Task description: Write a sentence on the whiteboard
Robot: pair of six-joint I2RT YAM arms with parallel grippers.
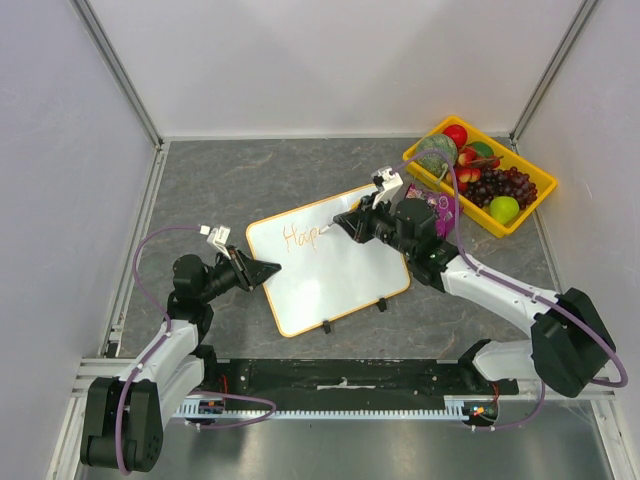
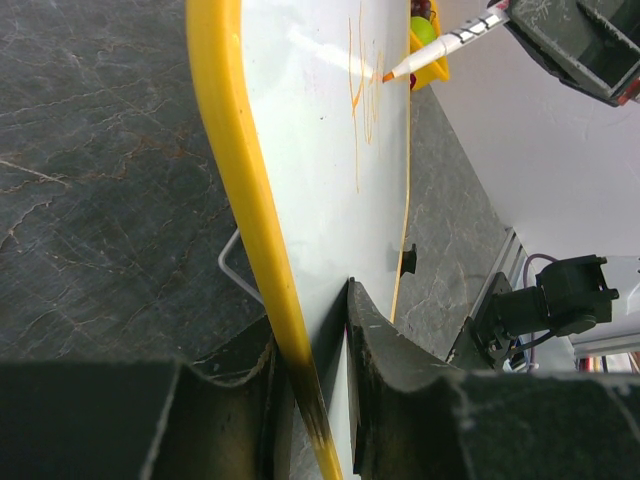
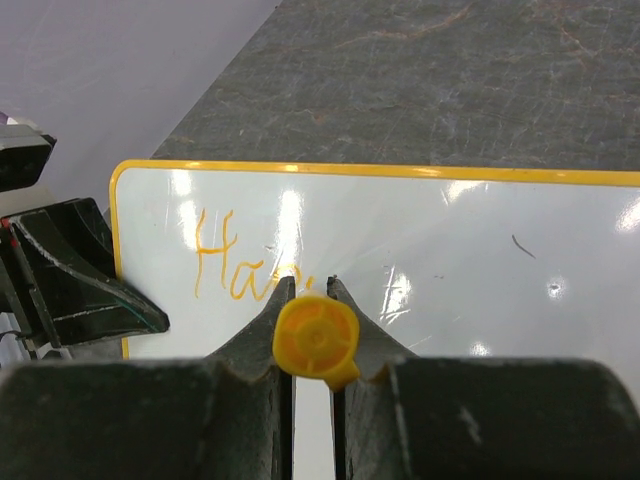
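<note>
The left claw [image 1: 268,270] is closed on the nine-o'clock rim of the whiteboard [image 1: 340,285], apparently to steady it mid-table [image 1: 230,180]. The right claw [image 1: 348,222] is clamped on a marker [image 2: 450,42] and writes. The sentence [image 1: 300,237], at the board's ten o'clock, reads only "Hap". In the right wrist view, the claw hides the marker's tip and the newest letter.

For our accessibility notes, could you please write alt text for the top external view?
The right gripper presses a marker to the whiteboard, where orange letters reading "Hap" begin the sentence, while the left gripper clamps the board's left edge. A yellow tray of fruit sits at the far right of the table.
</note>
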